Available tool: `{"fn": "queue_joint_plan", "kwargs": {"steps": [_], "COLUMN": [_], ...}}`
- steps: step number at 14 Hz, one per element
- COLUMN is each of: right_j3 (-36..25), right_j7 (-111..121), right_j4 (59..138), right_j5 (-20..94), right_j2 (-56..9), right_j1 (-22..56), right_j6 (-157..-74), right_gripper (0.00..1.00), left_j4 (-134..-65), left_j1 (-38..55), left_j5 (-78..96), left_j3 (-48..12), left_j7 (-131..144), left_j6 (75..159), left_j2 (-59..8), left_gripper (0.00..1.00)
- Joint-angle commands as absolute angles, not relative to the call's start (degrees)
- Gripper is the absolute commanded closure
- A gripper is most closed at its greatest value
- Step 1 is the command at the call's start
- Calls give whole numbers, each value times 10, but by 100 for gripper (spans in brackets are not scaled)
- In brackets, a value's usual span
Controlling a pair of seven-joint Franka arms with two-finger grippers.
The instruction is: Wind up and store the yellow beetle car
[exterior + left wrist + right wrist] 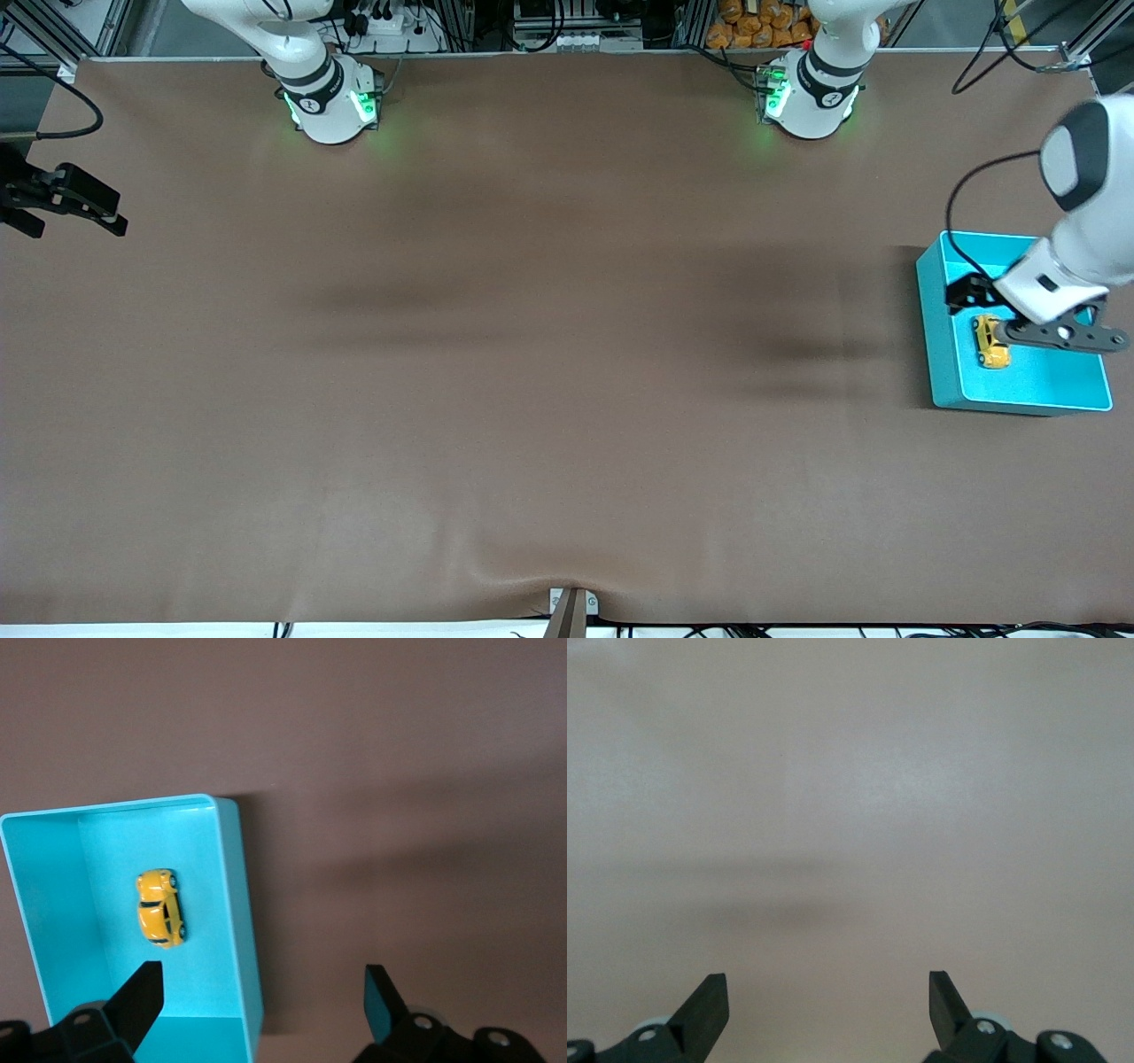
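The yellow beetle car (992, 342) lies on its wheels on the floor of the teal bin (1019, 394) at the left arm's end of the table. In the left wrist view the beetle car (159, 908) sits loose in the bin (232, 904), touching nothing. My left gripper (1059, 335) hangs above the bin, open and empty. Its fingers (142, 997) stand wide, one over the bin's inside and one over the table outside its wall. My right gripper (78, 217) waits at the right arm's end of the table, open over bare mat (828, 1005).
The brown mat (549, 354) covers the whole table. The two arm bases (332, 102) stand along its edge farthest from the front camera. A small bracket (571, 607) sits at the table's nearest edge.
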State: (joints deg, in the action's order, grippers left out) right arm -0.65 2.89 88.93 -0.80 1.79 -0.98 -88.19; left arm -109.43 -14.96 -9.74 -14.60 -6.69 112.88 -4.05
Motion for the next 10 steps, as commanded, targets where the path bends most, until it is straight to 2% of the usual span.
{"fn": "queue_joint_plan", "kwargs": {"steps": [1, 5, 8, 10], "right_j3": [-12, -12, -12, -12], "right_j7": [21, 21, 22, 22], "right_j4": [884, 884, 885, 884], "right_j5": [-9, -9, -9, -9], "right_j2": [19, 18, 18, 18], "right_j1": [-1, -1, -1, -1], "right_j6": [-875, -875, -875, -875], "right_gripper": [0, 0, 0, 0], "left_j4": [-1051, -912, -876, -856], "left_j1": [-53, -23, 18, 21], "left_j5": [-85, -23, -11, -11], "left_j3": [-85, -77, -41, -37], "left_j7": [-18, 23, 46, 39], "left_j6": [1057, 918, 860, 831], "left_j2": [-15, -18, -14, -14], "left_gripper": [0, 0, 0, 0]}}
